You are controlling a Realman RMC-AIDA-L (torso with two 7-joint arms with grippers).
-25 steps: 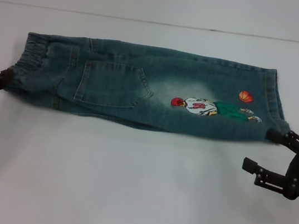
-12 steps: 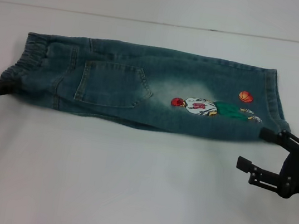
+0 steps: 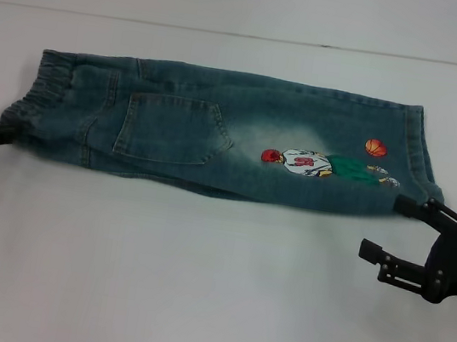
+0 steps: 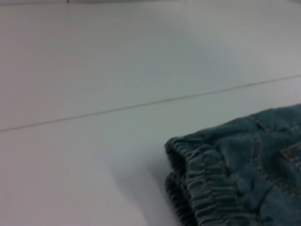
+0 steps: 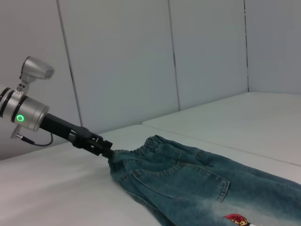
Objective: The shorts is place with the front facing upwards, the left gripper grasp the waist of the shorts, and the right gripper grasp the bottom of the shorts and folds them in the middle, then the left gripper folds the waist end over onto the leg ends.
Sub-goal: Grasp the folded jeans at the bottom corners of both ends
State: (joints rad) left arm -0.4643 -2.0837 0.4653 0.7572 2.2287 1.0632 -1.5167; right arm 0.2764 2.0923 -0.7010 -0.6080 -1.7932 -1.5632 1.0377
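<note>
Your left gripper (image 3: 6, 131) is pinching the waist of the shorts (image 3: 39, 100) at the near corner; in the right wrist view it bites right into the ruffled elastic. Your right gripper (image 3: 392, 230) sits by the bottom of the shorts (image 3: 420, 157), fingers spread wide, the far finger touching or just beside the near hem corner, nothing held.

Looks to me like the lengthwise fold is done and you're at the second one, so next you'd lift the waist and carry it across onto the leg ends, keeping the layers stacked.

The shorts (image 3: 217, 131) lie flat on the white table (image 3: 194, 286), doubled into a long narrow strip, waist on the left, patch pocket (image 3: 170, 128) and basketball-player print (image 3: 316, 163) facing up.
</note>
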